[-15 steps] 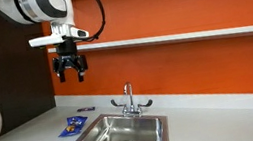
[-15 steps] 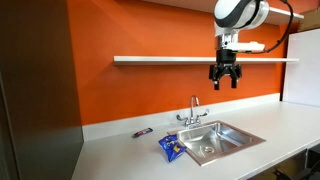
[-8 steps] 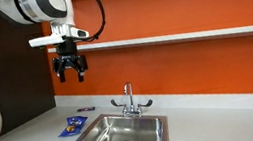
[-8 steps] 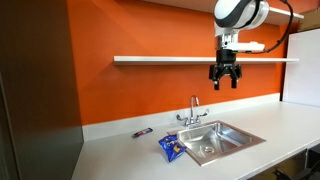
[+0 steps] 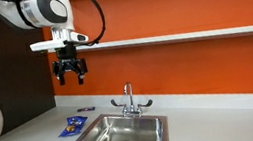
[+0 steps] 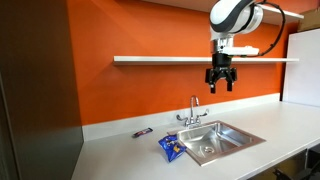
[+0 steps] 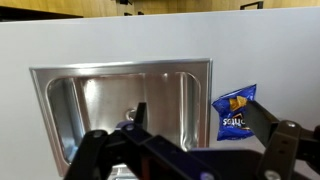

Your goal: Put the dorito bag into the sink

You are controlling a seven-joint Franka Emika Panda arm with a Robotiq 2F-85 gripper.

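There is one arm here, and its gripper (image 5: pixel 71 80) hangs high in the air in front of the orange wall, about level with the lower of the two long shelves (image 5: pixel 182 38) and well above the counter (image 6: pixel 110 150). Its two fingers (image 7: pixel 262 121) are spread wide with nothing between them; the wrist view shows this most clearly. I count one dorito bag (image 5: pixel 72 128), blue with yellow-orange print, lying flat on the white counter just beside the sink (image 5: pixel 101 133) and outside the basin. In the wrist view the bag (image 7: pixel 235 113) sits close to the rim of the sink (image 7: pixel 60 72), below the spread fingers. The one steel basin has a single round drain (image 7: pixel 127 114) in its middle and one chrome faucet (image 6: pixel 193 108) with two handles at the back. One small dark object (image 6: pixel 142 133) lies on the counter near the wall, a little apart from the bag (image 6: pixel 170 147); I cannot tell what it is.
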